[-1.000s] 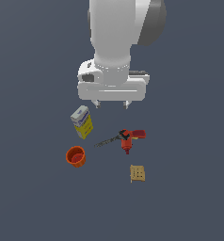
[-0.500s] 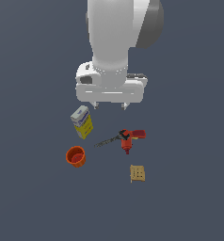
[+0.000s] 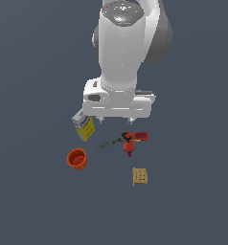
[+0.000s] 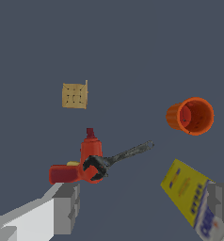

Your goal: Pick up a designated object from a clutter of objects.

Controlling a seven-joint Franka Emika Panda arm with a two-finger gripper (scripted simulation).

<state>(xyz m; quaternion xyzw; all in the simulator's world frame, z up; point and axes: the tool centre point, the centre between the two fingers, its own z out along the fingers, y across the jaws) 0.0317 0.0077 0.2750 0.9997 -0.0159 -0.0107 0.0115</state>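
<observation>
Gripper [image 3: 117, 119]: fingers apart, holding nothing; fingertips barely visible below the hand in the exterior view.
Tan block [image 3: 140, 176]: lies alone, beyond the drill [image 3: 128, 140].
Carton [image 3: 84, 126]: partly hidden by gripper.
Cup [image 3: 77, 159]: unobstructed.

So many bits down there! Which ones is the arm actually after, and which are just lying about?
Part of the job:
- red drill, the piece to pick up
- pincer, above the pile, holding nothing

Just lying about:
- carton
- orange cup
- tan dotted block
</observation>
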